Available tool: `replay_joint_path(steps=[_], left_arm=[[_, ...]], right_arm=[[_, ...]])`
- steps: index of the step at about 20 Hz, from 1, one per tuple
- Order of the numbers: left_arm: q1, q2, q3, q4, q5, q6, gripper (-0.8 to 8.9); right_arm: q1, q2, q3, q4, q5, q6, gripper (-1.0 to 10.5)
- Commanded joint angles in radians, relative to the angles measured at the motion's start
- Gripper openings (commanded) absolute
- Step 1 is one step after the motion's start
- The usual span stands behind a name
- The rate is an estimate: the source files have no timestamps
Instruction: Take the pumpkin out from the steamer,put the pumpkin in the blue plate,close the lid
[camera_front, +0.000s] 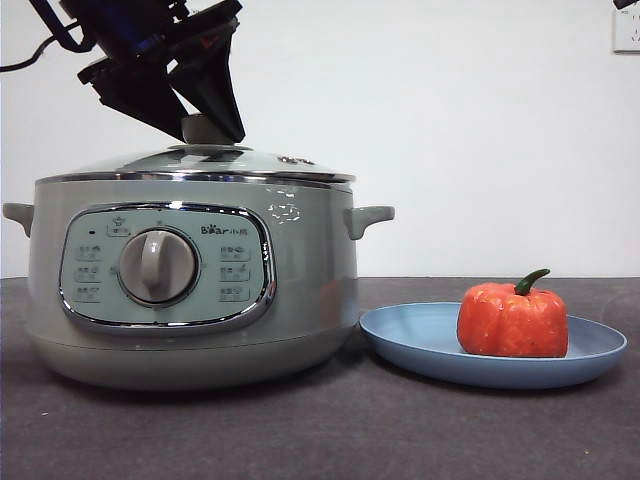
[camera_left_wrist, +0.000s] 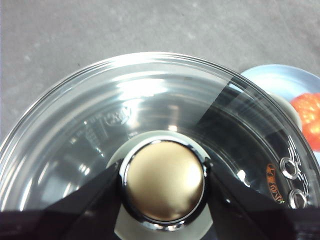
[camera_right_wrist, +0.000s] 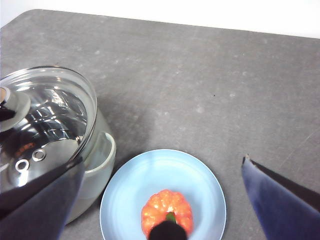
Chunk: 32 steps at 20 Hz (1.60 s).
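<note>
Sitting widest on the dark table (camera_front: 330, 430), the steamer (camera_front: 190, 290) is your anchor: its control panel faces the low camera and the lid (camera_front: 200, 165) sits slightly shifted on its rim, chrome edge a little raised at the right, so the closing step looks not quite done. Just beside it lies the blue plate (camera_front: 420, 340), near enough that the pumpkin needs only a short carry, and the plate's rim almost meets the cooker's base. The pumpkin (camera_front: 512, 320) stands upright on that plate, off-centre toward the side away from the steamer, stem up; you can count that part of the job as finished. Your left gripper (camera_left_wrist: 162, 182) is clamped on the lid's knob (camera_left_wrist: 162, 181), one jaw pressed to each side. All that seems left is to seat the lid flush, let go and lift clear without dragging it. Your right gripper (camera_right_wrist: 160, 210) hangs above the plate with its jaws spread wide and nothing between them, waiting out of the way.
</note>
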<state>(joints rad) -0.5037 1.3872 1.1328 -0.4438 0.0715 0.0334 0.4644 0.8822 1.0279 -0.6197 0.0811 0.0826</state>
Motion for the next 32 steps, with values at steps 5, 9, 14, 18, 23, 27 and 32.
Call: replay_joint_path(steps=[5, 9, 14, 18, 23, 27, 32], left_arm=[[-0.005, 0.01, -0.011, -0.1, 0.006, -0.003, -0.09], [-0.005, 0.01, -0.011, -0.1, -0.101, 0.008, -0.09], [-0.005, 0.01, -0.011, -0.072, -0.092, 0.02, 0.0], [-0.006, 0.01, -0.011, -0.039, -0.09, 0.019, 3.43], [-0.006, 0.01, -0.011, -0.04, -0.091, 0.019, 3.74], [-0.006, 0.008, -0.009, -0.042, -0.097, 0.019, 3.74], [-0.009, -0.026, 0.103, -0.279, -0.093, 0.011, 3.72]], right_arm=[[0.0, 0.002, -0.006, 0.006, 0.003, 0.006, 5.7], [0.0, 0.002, -0.006, 0.006, 0.003, 0.007, 5.7], [0.0, 0.002, -0.006, 0.005, 0.003, 0.007, 5.7], [0.0, 0.002, -0.006, 0.005, 0.003, 0.007, 5.7], [0.001, 0.001, -0.006, 0.004, 0.002, 0.014, 5.7], [0.001, 0.001, -0.006, -0.006, 0.002, 0.017, 5.7], [0.002, 0.001, -0.006, -0.046, -0.004, 0.017, 5.6]])
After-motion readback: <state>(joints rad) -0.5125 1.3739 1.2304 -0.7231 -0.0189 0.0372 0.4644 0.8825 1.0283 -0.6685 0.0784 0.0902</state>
